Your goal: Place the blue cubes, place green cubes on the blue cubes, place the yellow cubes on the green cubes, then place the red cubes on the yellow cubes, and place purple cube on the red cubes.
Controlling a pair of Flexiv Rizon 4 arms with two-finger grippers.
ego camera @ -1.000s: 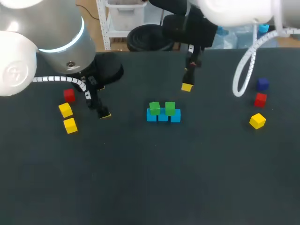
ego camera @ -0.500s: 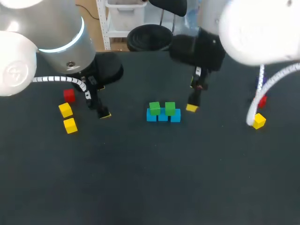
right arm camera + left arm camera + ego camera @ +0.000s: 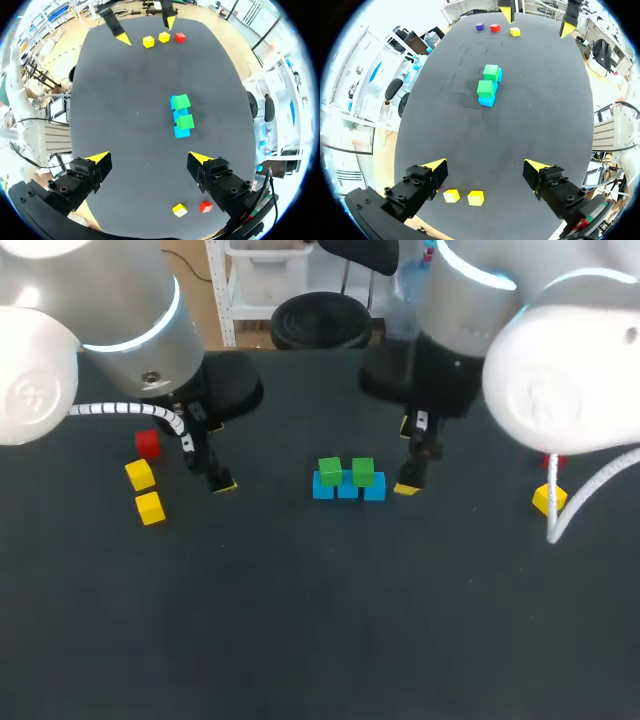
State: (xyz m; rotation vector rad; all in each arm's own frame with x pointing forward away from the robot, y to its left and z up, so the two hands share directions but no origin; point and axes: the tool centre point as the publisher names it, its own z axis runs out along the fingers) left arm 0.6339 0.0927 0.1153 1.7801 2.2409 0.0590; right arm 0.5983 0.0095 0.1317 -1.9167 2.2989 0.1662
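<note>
Three blue cubes stand in a row mid-table, with two green cubes on top of them. My right gripper hangs open and empty just right of the row; in its own view the stack lies ahead of its open gripper. My left gripper is open and empty, left of the stack and right of two yellow cubes and a red cube. At the right lie a yellow cube, a red cube and a purple cube.
The table's back edge runs behind both arms. My right arm covers most of the right-hand cubes in the head view. In the left wrist view the two yellow cubes lie under the gripper.
My right arm has swung forward and down from the back of the table to the right end of the blue row. The left arm and all cubes are unmoved.
</note>
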